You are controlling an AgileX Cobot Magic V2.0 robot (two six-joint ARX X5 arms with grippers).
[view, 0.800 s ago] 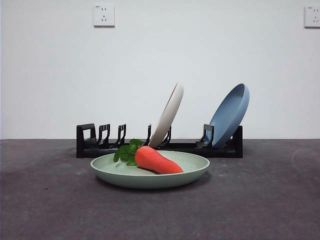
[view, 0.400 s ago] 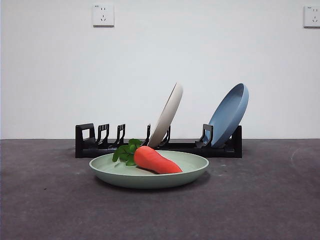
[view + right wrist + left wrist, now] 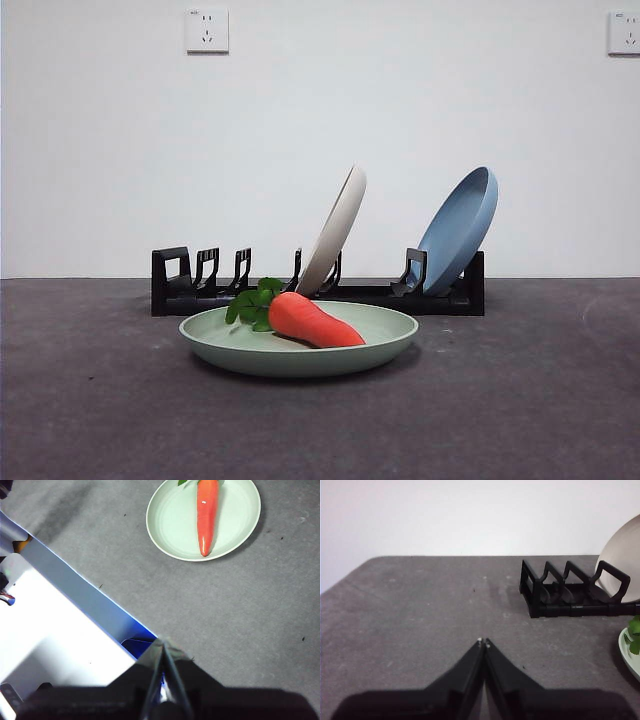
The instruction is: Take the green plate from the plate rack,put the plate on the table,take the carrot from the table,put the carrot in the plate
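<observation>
Both tools closed and empty: left tool [image 3: 484, 642], right tool [image 3: 162, 645], well apart from carrot [image 3: 312, 321] lying unmoved in green plate [image 3: 385, 340] on bench [image 3: 520, 400]; task apparently finished.

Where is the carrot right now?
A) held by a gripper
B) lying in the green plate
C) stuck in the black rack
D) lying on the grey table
B: the carrot lies inside the green plate, which sits flat on the table in front of the plate rack.
</observation>
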